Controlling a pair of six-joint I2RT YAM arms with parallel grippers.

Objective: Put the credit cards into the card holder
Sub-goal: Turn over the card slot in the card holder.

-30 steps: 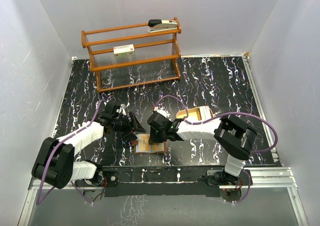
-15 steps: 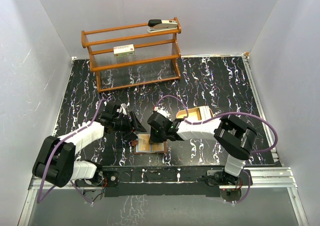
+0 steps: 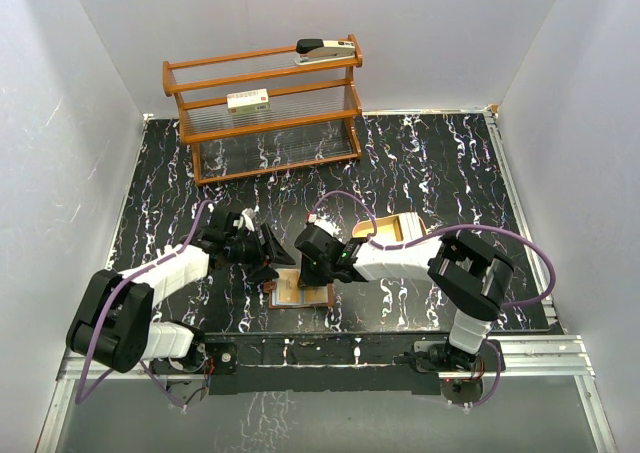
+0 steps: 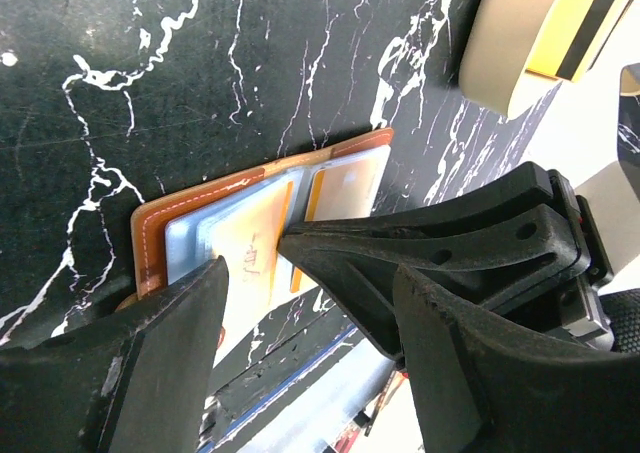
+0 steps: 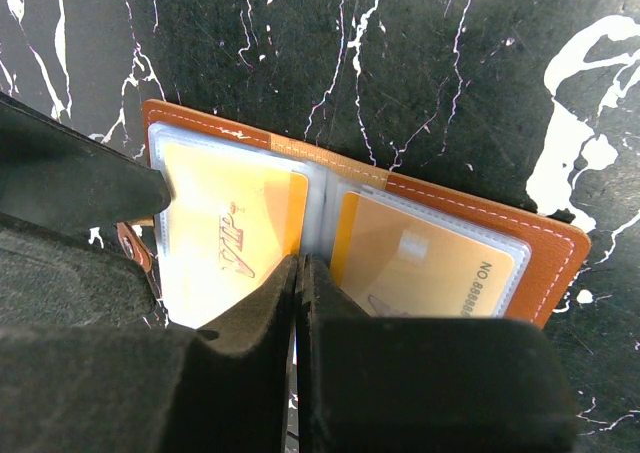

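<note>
The card holder [image 5: 545, 235] is a brown leather bifold with pale stitching along its border. It lies open and flat, inner side up, on the black marbled surface [image 5: 420, 63], close to that surface's near edge. A snap tab [image 5: 131, 245] projects from 1 short end. The inner face carries 2 clear plastic sleeves, 1 per half, meeting at the centre fold. Each sleeve holds 1 of the 2 credit cards, both yellow-orange. The VIP card [image 5: 235, 243], marked in script lettering, sits in the tab-side half. The numbered card [image 5: 425, 258], printed "NO. 8888", sits in the other half.
</note>
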